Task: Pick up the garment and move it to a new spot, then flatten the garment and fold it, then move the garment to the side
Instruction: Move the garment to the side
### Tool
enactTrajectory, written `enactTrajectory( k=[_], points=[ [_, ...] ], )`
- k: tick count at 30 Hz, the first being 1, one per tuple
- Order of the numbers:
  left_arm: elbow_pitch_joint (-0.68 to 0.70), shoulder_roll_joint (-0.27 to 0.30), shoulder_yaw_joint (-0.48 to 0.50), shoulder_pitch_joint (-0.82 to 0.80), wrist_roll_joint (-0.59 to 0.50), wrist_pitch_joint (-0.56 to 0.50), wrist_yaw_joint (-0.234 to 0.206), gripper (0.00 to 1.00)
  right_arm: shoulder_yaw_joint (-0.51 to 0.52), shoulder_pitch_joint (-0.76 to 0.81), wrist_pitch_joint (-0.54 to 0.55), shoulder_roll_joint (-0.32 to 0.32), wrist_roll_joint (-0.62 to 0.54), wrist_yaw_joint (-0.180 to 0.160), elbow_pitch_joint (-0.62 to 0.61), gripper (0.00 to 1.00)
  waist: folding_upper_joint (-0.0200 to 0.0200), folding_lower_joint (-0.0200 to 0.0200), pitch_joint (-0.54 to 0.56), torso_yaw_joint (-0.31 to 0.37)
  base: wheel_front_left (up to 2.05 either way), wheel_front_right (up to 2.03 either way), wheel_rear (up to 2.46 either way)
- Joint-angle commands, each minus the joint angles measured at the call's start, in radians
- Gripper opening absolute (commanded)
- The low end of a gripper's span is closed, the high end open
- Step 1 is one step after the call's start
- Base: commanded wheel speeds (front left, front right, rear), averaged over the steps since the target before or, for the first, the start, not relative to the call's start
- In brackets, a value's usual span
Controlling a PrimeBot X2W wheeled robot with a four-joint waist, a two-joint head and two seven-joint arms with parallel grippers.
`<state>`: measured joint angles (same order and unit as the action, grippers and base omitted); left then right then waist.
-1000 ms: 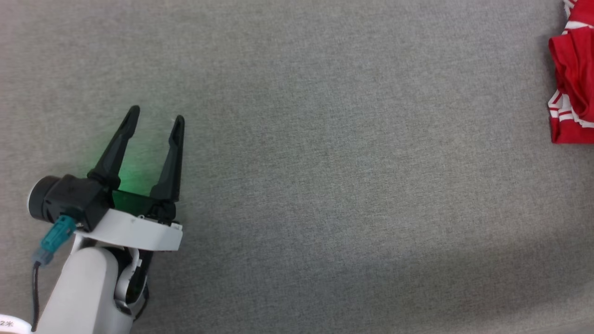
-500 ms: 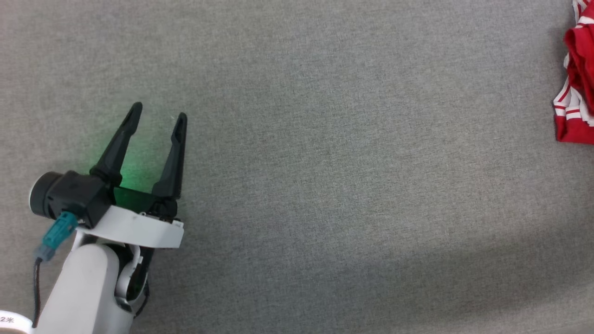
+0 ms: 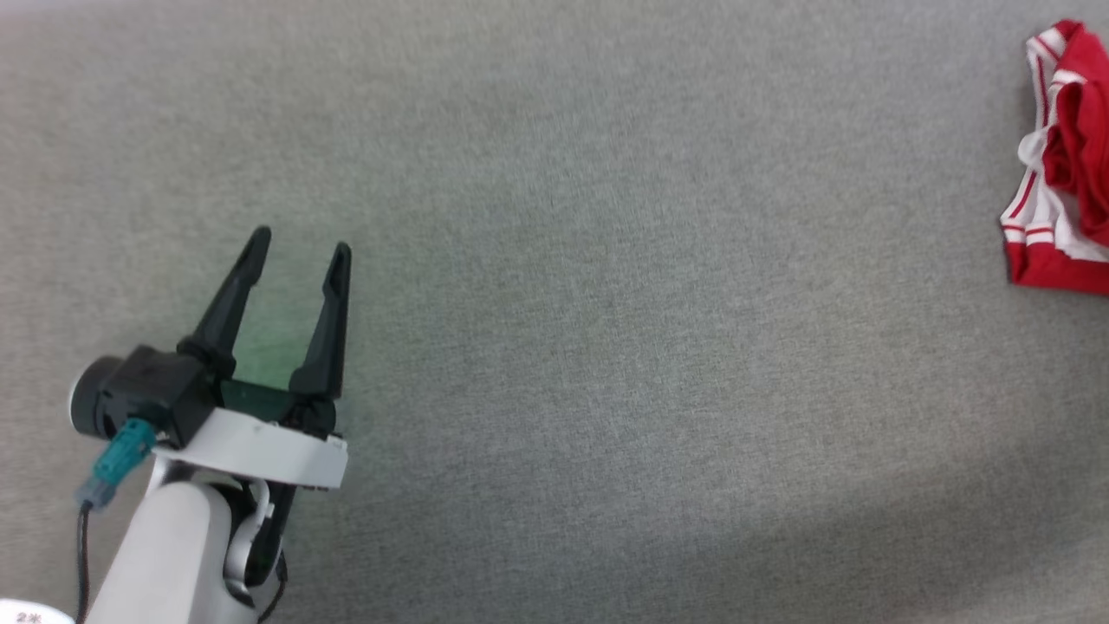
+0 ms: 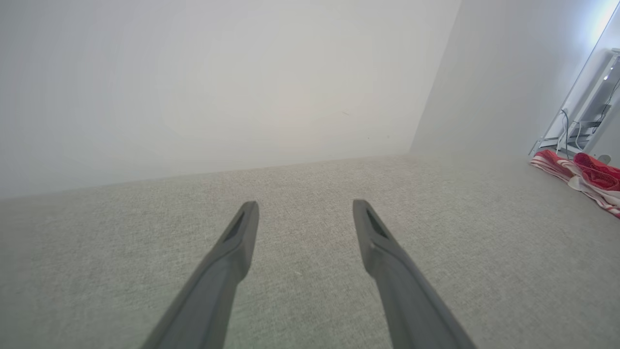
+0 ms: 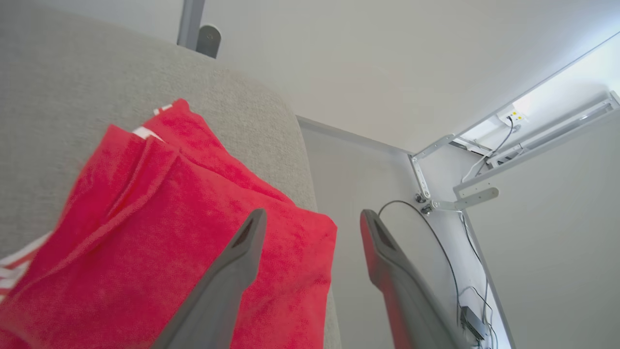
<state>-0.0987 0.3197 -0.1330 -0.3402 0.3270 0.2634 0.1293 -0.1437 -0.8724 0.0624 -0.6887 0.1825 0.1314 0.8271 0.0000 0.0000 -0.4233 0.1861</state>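
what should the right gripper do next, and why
Probably draw the right gripper up and away from the garment: its jaws stand open, holding nothing, and the garment already lies at the right edge of the gray surface, seemingly set aside.

Red garment (image 3: pixel 1061 173) lies bunched at the far right of the grey fabric-covered worktop (image 3: pixel 606 303), cut off there by the edge of the head view. It is crumpled and doubled over on itself rather than spread flat, with white panels and red-and-white striped trim showing along its left and lower sides. From the left wrist view, the garment (image 4: pixel 581 177) is a low red-and-white heap far across the surface. Up close in the right wrist view, the garment (image 5: pixel 160 232) lies in folded red layers that reach the worktop's rounded edge.
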Motion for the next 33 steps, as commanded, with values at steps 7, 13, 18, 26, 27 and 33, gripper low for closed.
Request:
enactTrajectory(
  k=[7,13,18,26,27,33],
  points=[
    [-0.013,-0.029,0.030,0.071,-0.004,0.001,0.002,1.00,-0.031,0.092,-0.096,0.075,0.058,-0.002,-0.033,1.00,0.0000,0.0000,0.140,-0.053,0.00,0.00,0.00],
    [-0.024,-0.045,0.066,0.144,-0.002,0.001,0.002,1.00,-0.044,0.192,-0.180,0.134,0.098,-0.002,-0.069,1.00,0.0000,0.0000,0.240,-0.102,0.00,0.00,0.00],
    [-0.030,-0.053,0.098,0.207,-0.003,0.001,0.002,1.00,-0.038,0.285,-0.243,0.172,0.124,-0.002,-0.110,1.00,0.0000,0.0000,0.317,-0.147,0.00,0.00,0.00],
    [-0.037,-0.053,0.125,0.276,-0.016,0.001,0.002,1.00,0.035,0.440,-0.299,0.241,0.109,-0.002,-0.216,1.00,0.0000,0.0000,0.401,-0.213,0.00,0.00,0.00],
    [-0.036,-0.055,0.129,0.281,-0.018,0.001,0.002,1.00,0.048,0.458,-0.303,0.252,0.106,-0.002,-0.232,1.00,0.0000,0.0000,0.409,-0.220,0.00,0.00,0.00],
    [-0.030,-0.061,0.143,0.311,-0.022,0.001,0.002,1.00,0.104,0.556,-0.311,0.311,0.075,-0.002,-0.302,1.00,0.0000,0.0000,0.436,-0.244,0.00,0.00,0.00]
  ],
)
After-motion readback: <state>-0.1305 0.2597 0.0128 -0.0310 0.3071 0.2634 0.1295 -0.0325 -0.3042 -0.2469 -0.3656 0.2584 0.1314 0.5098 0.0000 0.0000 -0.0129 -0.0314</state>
